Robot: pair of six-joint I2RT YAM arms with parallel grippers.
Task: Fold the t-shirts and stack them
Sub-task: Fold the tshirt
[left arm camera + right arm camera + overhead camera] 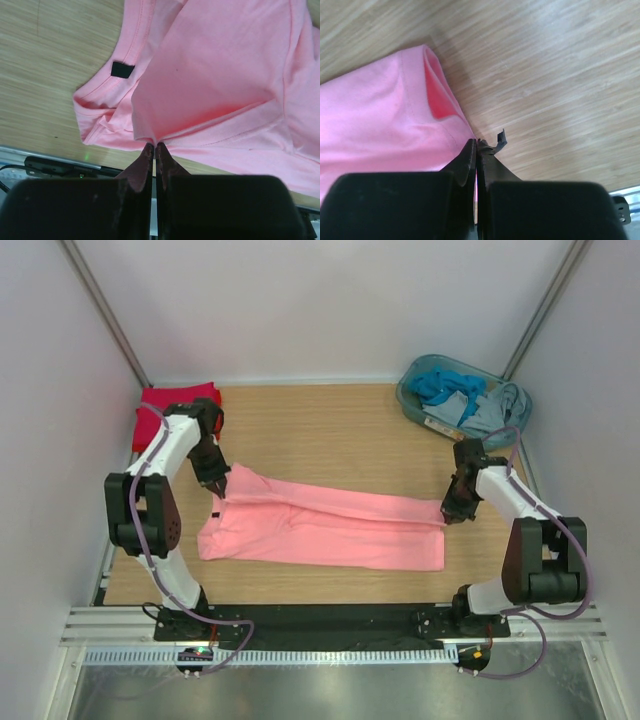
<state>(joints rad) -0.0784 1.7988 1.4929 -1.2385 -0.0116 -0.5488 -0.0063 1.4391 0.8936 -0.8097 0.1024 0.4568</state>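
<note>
When folding, best to keep the salmon-pink t-shirt point(330, 530) pulled flat on the surface point(330, 430). So clamped shut on its collar end by the left hand point(218, 488), on its hem end by the right hand point(450, 512). Past the collar end: the red t-shirt point(165, 410), likely the stacking spot. Close up from the left wrist: dark neck label point(122, 70), a mere speck from above. Only from above: basket point(410, 400) beyond the hem end.

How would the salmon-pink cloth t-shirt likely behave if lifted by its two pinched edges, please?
Probably floppy: the salmon-pink cloth t-shirt lies creased and folded between the left gripper and right gripper, so its middle would likely sag. It looks thin, so probably light for its size.
</note>
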